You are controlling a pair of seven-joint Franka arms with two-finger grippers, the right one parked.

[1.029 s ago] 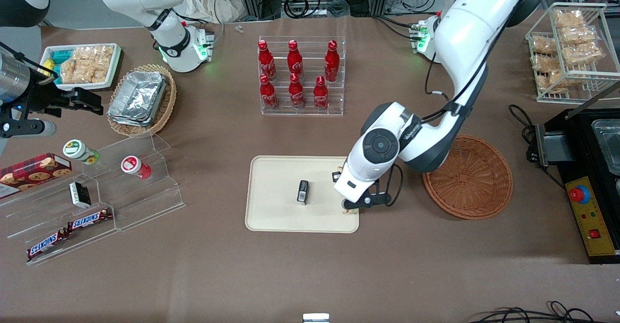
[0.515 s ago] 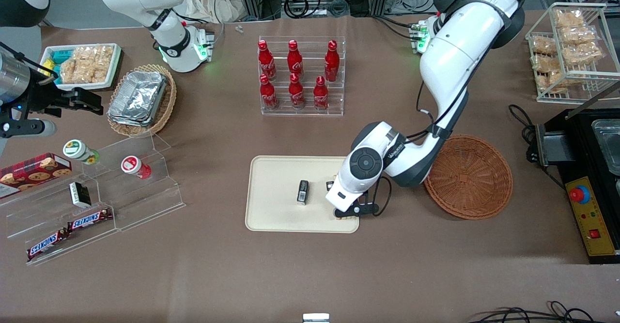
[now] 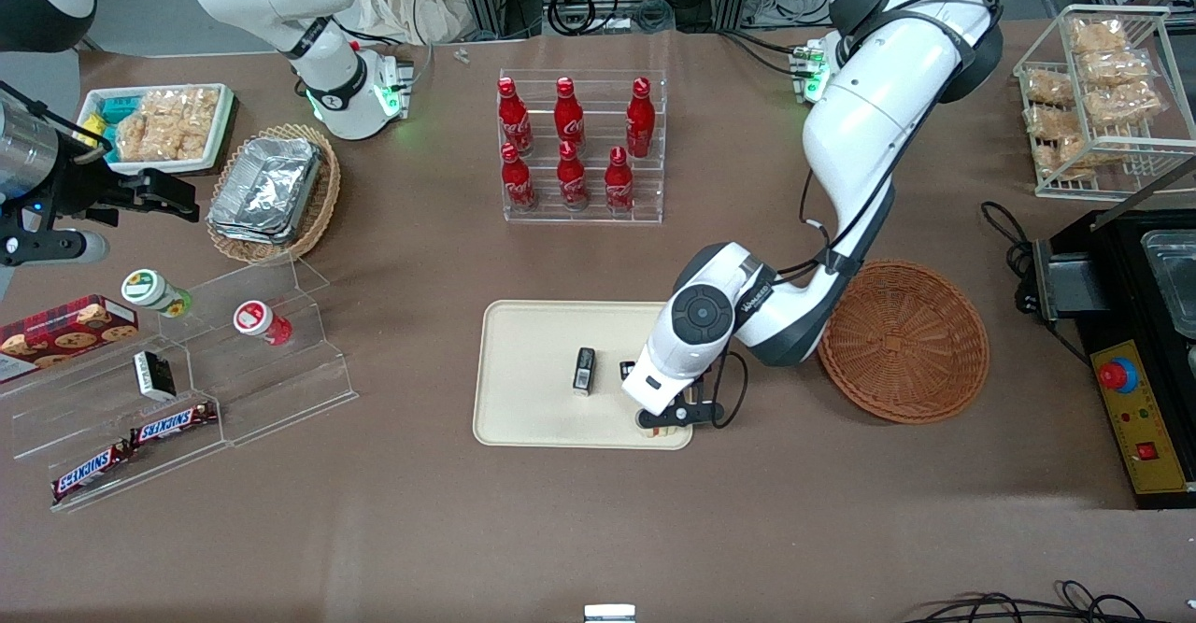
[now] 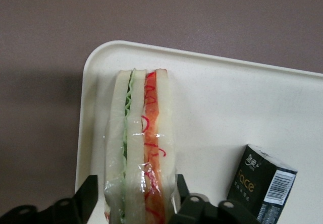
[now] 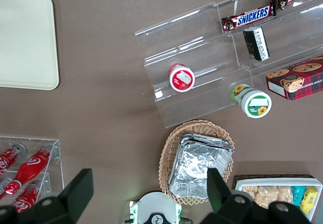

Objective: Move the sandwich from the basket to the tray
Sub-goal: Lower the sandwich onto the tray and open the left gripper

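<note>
The gripper (image 4: 135, 204) fingers are closed around the sandwich (image 4: 139, 148) over the tray (image 4: 212, 108), apparently touching it, near a black box (image 4: 262, 183) marked "ace".

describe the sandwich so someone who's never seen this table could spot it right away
Find the cream tray in the middle of the table, beside the round reddish basket. At the tray's corner nearest that basket and the front camera, the end effector grips the sandwich. It is a plastic-wrapped white-bread wedge with green and red filling, unlike the small dark box lying on the tray.

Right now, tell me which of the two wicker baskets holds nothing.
The round reddish-brown basket beside the tray; the tan oval one holds foil containers. The claw grips the sandwich over the tray.
</note>
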